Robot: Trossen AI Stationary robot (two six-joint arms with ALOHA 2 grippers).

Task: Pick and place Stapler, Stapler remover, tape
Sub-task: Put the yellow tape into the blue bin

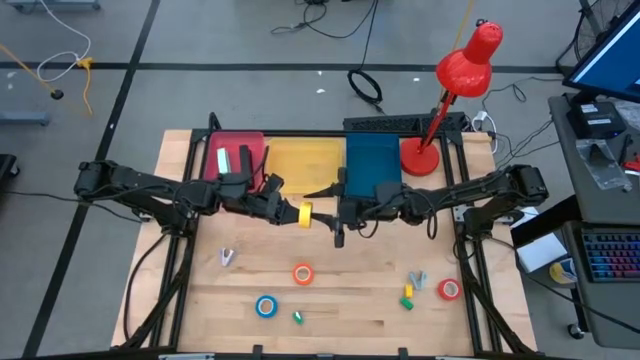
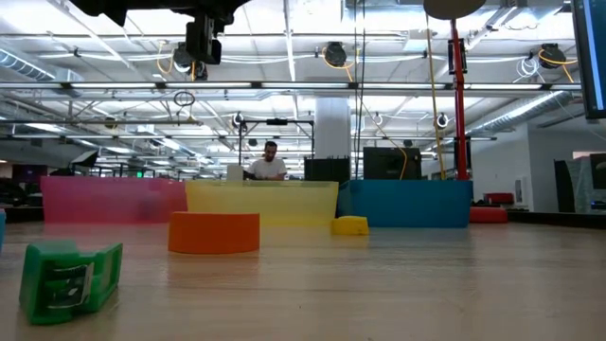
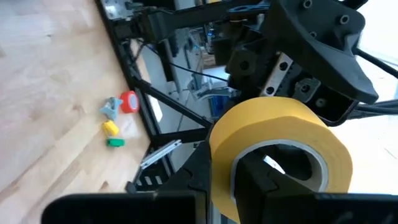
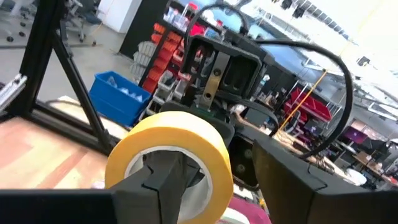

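Note:
My left gripper (image 1: 296, 212) is shut on the yellow tape (image 1: 306, 213) and holds it in the air above the table's middle, in front of the yellow bin. My right gripper (image 1: 334, 216) meets it from the other side. In the right wrist view one finger (image 4: 163, 180) reaches into the yellow tape's (image 4: 205, 149) hole while the other finger (image 4: 292, 180) stands off its outer face with a small gap. On the table lie orange tape (image 1: 302, 273), blue tape (image 1: 266, 306), red tape (image 1: 449, 289), two grey staple removers (image 1: 227, 257) (image 1: 417, 279) and small yellow (image 1: 408, 300) and green (image 1: 298, 317) staplers.
Pink (image 1: 235, 155), yellow (image 1: 305, 160) and blue (image 1: 372, 165) bins stand in a row at the table's back. A red desk lamp (image 1: 465, 70) rises at the back right. Black frame rails run along both table sides. A person sits far behind the bins in the low view.

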